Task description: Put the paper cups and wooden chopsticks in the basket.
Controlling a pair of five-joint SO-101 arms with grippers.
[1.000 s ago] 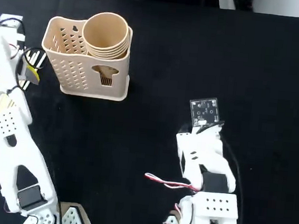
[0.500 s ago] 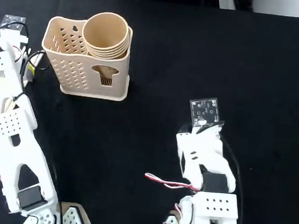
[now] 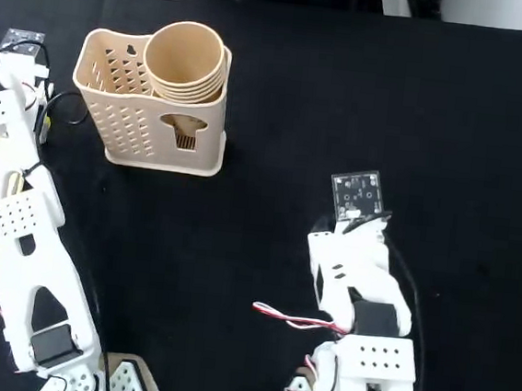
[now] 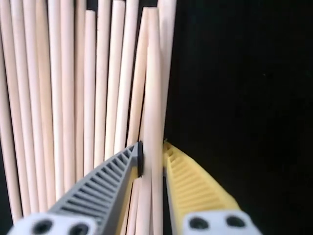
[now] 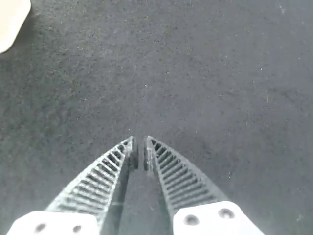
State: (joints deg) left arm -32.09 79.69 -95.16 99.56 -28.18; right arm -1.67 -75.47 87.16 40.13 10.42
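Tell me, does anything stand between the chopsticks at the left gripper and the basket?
Nothing visible does. The left gripper is shut on wooden chopsticks, and the compartment of the basket nearer that arm is free; the paper cups fill the other one.

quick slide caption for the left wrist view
Left gripper closed on wooden chopsticks among a row of chopsticks lying on the black table.
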